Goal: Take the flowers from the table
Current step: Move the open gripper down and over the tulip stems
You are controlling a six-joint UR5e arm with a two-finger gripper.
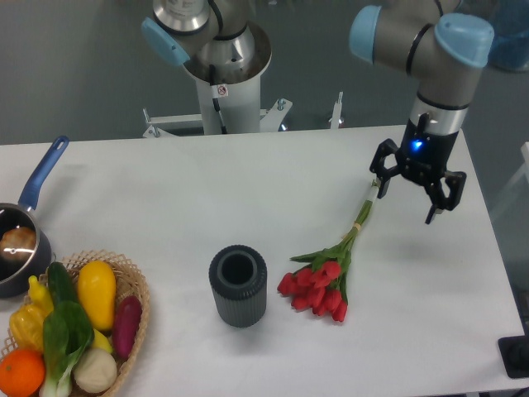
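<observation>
vase (238, 286) left of flowers (326, 275) | basket (132, 289) far left (pan (21, 240) behind)

1 vase (238, 285), 1 basket (132, 277), 1 pan (25, 223)
</observation>
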